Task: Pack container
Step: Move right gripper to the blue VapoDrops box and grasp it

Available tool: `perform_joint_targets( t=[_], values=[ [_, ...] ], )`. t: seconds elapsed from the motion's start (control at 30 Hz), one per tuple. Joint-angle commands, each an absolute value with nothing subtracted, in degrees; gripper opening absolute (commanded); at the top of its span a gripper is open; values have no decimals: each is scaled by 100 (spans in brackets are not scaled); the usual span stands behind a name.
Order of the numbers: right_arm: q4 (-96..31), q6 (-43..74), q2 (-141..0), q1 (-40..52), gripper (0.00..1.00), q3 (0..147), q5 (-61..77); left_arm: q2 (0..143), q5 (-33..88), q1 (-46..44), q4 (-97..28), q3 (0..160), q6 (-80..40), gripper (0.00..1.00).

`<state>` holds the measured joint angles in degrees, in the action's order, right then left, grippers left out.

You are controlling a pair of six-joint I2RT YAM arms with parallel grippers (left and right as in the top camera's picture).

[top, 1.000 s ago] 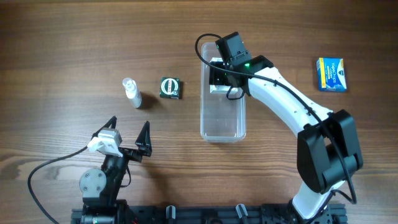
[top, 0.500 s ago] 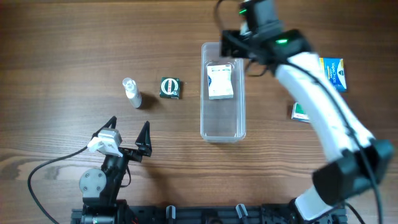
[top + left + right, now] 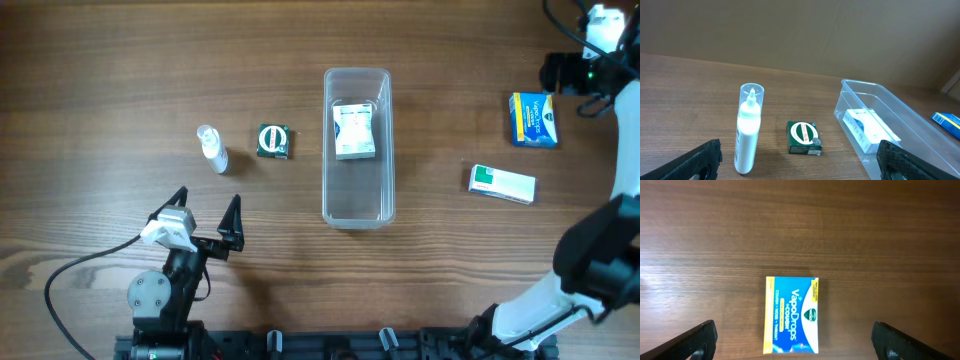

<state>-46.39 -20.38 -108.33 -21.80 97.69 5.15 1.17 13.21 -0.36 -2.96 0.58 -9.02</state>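
Our left gripper (image 3: pixel 209 197) is held raised near the robot's edge of the table with its two dark fingers spread wide and nothing between them. Ahead of it, closer to its left finger, a white squeeze bottle (image 3: pixel 748 127) with a clear cap stands upright on the wood. Ahead of the gap between the fingers, just to the right of the bottle and apart from it, a small dark green box (image 3: pixel 804 137) with an oval label lies flat.

Further to this gripper's right, ahead of its right finger, we see the container (image 3: pixel 357 200), a long clear tub with its narrow ends pointing toward and away from the robot. It stands between the two arms and neither gripper touches it. A white box (image 3: pixel 353 131) lies flat inside, in the half far from the left gripper, and the near half holds nothing.

To the right of the tub, well apart from it, a white box with a green corner (image 3: pixel 502 184) lies on the table. It is out of our right wrist view.

Our right gripper (image 3: pixel 793 330) is at the far right corner of the table with its fingers parted, and they show at the two lower corners of its wrist view. A blue and yellow VapoDrops box (image 3: pixel 791 315) lies flat on the wood midway between them, clear of both fingers.
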Motion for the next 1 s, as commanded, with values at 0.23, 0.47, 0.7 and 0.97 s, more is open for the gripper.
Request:
perform_joint_targets(
  t=[0.23, 0.47, 0.7, 0.97],
  values=[
    [-4261, -1922, -12293, -2182, 100, 9703, 340, 93, 1347, 1, -307, 32, -812, 100],
    [-4244, -1590, -12785, -2189, 99, 9703, 320, 93, 1347, 1, -305, 32, -814, 100],
    [-4224, -1586, -12805, -2189, 99, 9701, 276, 93, 1347, 1, -307, 32, -812, 100],
    [-4265, -1479, -12805, -2189, 92, 9699, 235, 93, 1347, 1, -305, 32, -812, 100]
  ],
)
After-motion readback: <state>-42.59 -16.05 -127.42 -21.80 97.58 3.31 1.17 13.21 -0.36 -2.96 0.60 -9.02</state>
